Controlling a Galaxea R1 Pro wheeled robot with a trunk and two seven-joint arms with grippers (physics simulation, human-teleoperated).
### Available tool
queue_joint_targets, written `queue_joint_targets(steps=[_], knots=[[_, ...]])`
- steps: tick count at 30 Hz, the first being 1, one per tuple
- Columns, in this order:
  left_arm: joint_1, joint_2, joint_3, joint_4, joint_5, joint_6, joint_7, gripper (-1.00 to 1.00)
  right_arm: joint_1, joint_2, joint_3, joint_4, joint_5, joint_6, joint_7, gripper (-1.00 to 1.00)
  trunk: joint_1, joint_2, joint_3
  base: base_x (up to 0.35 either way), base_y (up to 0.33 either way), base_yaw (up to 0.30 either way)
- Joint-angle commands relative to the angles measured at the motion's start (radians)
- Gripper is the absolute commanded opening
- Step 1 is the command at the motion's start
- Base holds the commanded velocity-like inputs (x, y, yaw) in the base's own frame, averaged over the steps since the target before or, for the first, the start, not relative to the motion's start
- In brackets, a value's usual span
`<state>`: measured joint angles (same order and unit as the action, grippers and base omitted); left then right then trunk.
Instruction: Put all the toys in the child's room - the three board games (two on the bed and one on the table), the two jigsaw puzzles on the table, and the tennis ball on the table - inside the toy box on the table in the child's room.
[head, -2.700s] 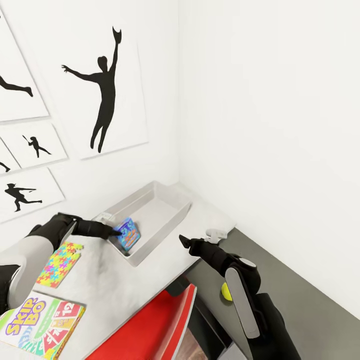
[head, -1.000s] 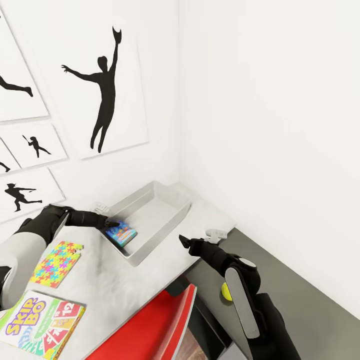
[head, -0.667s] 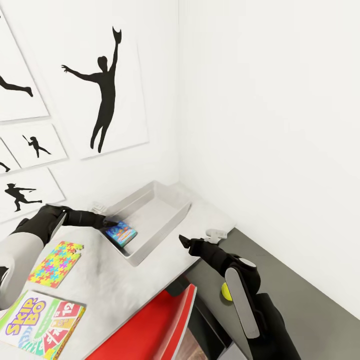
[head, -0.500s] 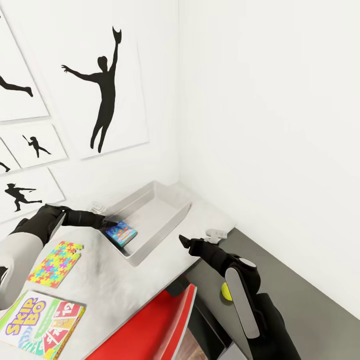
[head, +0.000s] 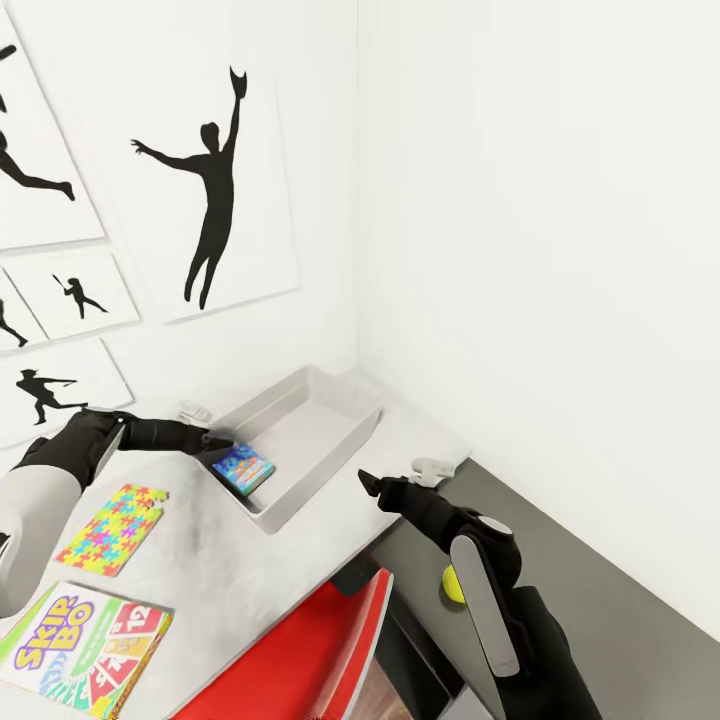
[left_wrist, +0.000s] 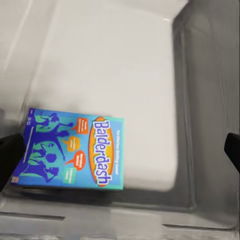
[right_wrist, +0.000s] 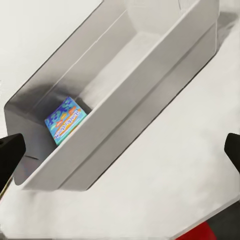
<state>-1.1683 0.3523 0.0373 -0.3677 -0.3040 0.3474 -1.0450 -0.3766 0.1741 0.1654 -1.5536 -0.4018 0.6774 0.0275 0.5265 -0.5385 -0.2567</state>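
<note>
The light grey toy box (head: 322, 478) stands on the table (head: 225, 575) near the room's corner. A blue "Balderdash" board game (head: 243, 469) lies flat in its near end, face up (left_wrist: 72, 148) (right_wrist: 65, 120). My left gripper (head: 216, 441) hovers open at the box's near-left rim, just above the game, not touching it (left_wrist: 120, 155). My right gripper (head: 367, 482) is open and empty over the table edge, right of the box (right_wrist: 120, 150). One jigsaw puzzle (head: 112, 527) and the Skip-Bo board game (head: 85, 650) lie on the table at left. The tennis ball (head: 453, 583) shows behind my right forearm.
White walls with black sports silhouette pictures (head: 212, 190) close in behind and to the right. A red object (head: 300, 650) sits below the table's front edge. The darker lower table section (head: 610, 590) runs along the right wall. A small pale object (head: 432, 466) lies near my right gripper.
The left gripper let go of the blue game, which tipped from upright to flat in the box, and drew back left. The head view tilted slightly. The right arm stayed still.
</note>
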Motion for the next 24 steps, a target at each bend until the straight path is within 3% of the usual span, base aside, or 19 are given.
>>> queue_joint_targets(steps=[1, 9, 17, 24], knots=[[-0.001, 0.000, 0.007, -0.002, -0.004, 0.011, -0.011, 1.00, -0.001, 0.000, -0.001, -0.001, 0.001, 0.005, 0.003, 1.00, 0.000, -0.001, 0.000, -0.138, 0.000, 0.000], [-0.001, 0.010, 0.013, -0.005, -0.003, 0.019, -0.054, 1.00, -0.001, 0.000, -0.001, -0.001, 0.001, 0.005, 0.003, 1.00, 0.000, -0.001, 0.013, -0.060, 0.000, 0.000], [-0.001, 0.019, 0.018, -0.005, -0.003, 0.026, -0.135, 1.00, -0.001, 0.000, -0.001, 0.000, 0.001, 0.005, 0.002, 1.00, 0.000, -0.001, 0.026, -0.002, 0.000, 0.000], [-0.001, 0.034, 0.022, -0.008, -0.003, 0.121, -0.202, 1.00, -0.001, 0.000, -0.001, 0.000, 0.001, 0.005, 0.003, 1.00, -0.008, 0.013, 0.044, 0.000, 0.000, 0.000]])
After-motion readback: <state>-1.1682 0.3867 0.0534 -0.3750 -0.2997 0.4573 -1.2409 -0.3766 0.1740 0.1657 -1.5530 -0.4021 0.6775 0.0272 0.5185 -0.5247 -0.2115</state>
